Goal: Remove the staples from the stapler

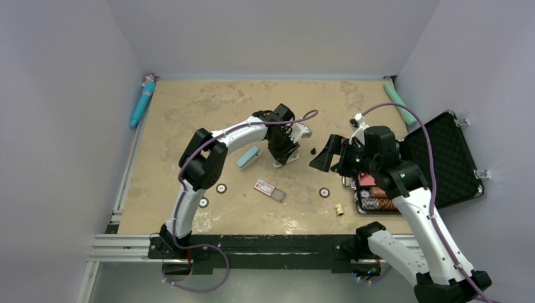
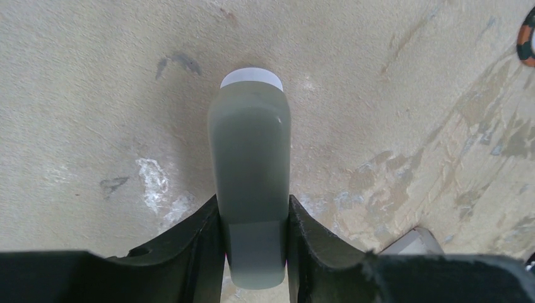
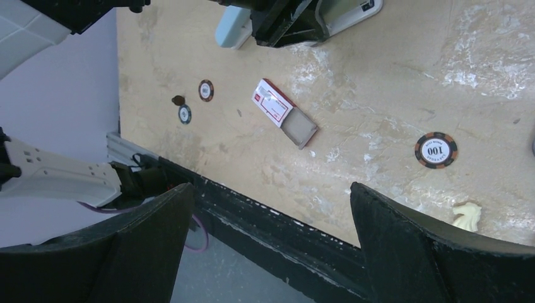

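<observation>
Your left gripper (image 2: 252, 211) pinches the stapler (image 2: 249, 145) lying on the table (image 2: 94, 95), right gripper (image 3: 271, 221) hangs spread and empty nearby, no staples visible, likely inside, so you're bracing; next, right must pop it open while left holds steady.

a turquoise tool (image 1: 142, 101) lies at the far left edge; an open black case (image 1: 441, 161) sits right, stacked chips (image 1: 372, 197) inside; a red-and-white box (image 1: 269, 189) lies near centre, slid open; a poker chip (image 1: 324, 192) to its right

The left gripper (image 1: 282, 160) points down at the table (image 1: 189, 113), near a light blue block (image 1: 248, 157).
</observation>
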Controlling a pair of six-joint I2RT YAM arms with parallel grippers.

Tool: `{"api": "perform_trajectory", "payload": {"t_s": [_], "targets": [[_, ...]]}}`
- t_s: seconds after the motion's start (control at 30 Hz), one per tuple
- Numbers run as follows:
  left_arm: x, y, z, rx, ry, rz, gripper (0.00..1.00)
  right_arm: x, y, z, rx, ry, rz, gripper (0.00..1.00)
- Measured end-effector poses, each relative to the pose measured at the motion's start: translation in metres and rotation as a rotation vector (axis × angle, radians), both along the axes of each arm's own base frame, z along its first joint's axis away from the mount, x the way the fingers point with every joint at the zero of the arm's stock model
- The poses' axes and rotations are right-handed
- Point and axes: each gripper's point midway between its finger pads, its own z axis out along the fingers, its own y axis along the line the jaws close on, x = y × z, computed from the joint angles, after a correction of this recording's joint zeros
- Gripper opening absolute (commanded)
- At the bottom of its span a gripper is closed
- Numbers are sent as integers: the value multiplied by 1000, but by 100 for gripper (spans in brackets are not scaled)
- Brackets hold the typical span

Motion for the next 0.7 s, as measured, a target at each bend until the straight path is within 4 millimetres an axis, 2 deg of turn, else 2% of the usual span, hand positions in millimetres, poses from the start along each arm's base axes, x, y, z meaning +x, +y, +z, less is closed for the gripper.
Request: {"api": "perform_trajectory", "payload": {"t_s": [0.13, 0.23, 0.33, 0.5, 0.6, 0.7], "targets": [[-10, 0, 6, -9, 63, 59, 0, 2, -1, 6, 16, -9, -32, 99], [-19, -2, 23, -41, 117, 114, 0, 10, -7, 19, 9, -32, -84, 99], [-30, -6, 64, -133, 171, 187, 0, 23, -11, 49, 28, -100, -122, 99], [-53, -7, 156, -358, 266, 283, 0, 46, -19, 96, 134, -226, -171, 97], [-66, -4, 198, -461, 315, 312, 0, 55, -16, 115, 242, -280, -150, 95], [-82, -3, 231, -535, 379, 330, 0, 56, -1, 123, 348, -305, -76, 95]]}}
